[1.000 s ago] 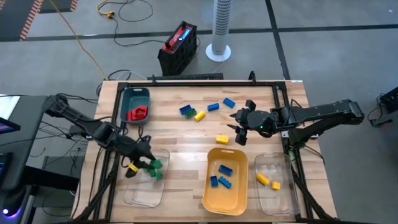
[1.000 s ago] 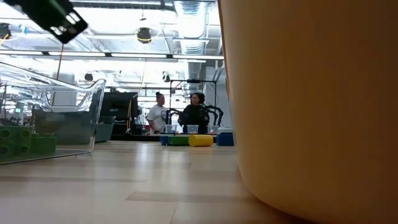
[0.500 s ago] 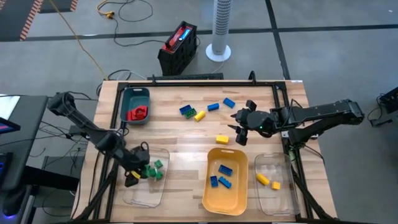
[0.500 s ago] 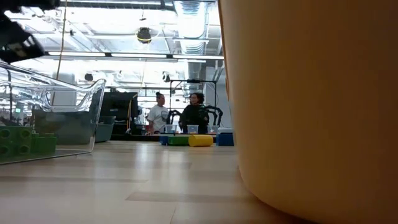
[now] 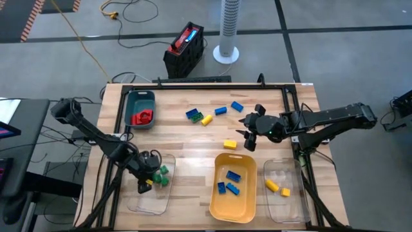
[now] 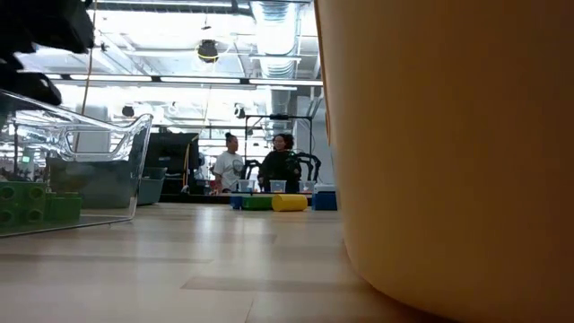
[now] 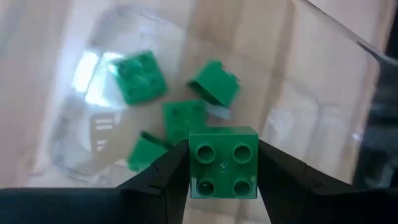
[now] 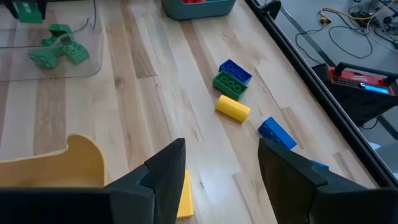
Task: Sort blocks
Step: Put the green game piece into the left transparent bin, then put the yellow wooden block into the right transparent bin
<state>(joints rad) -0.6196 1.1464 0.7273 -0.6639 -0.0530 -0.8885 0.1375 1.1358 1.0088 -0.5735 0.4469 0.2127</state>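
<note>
- Left wrist view: the left tool grips a green block between its two fingers, studs facing the camera, above the clear tray that already holds four loose green blocks.
- High view: the left tool hangs over the clear tray at the desk's near left corner, close to the green pile.
- Risk, as I judge it: the held block sits near the tray's side wall in the wrist view; if it is let go off-centre it may clip the rim and bounce out onto the desk.
- A drop from too high could scatter the pile or make the block hop out; a descent too low could press the fingers into the blocks below and shove the light tray.
- The block may also stick to one finger on release and be dragged away.
- The right tool waits over the desk's middle right, jaws apart and empty; in its own view the fingers straddle a yellow block beside the yellow tray.
- A yellow block lies just beside that tool; a careless descent could knock it away.
- Unsorted blocks remain near the desk's far edge: a blue-green pair, a yellow cylinder, and two blue blocks.
</note>
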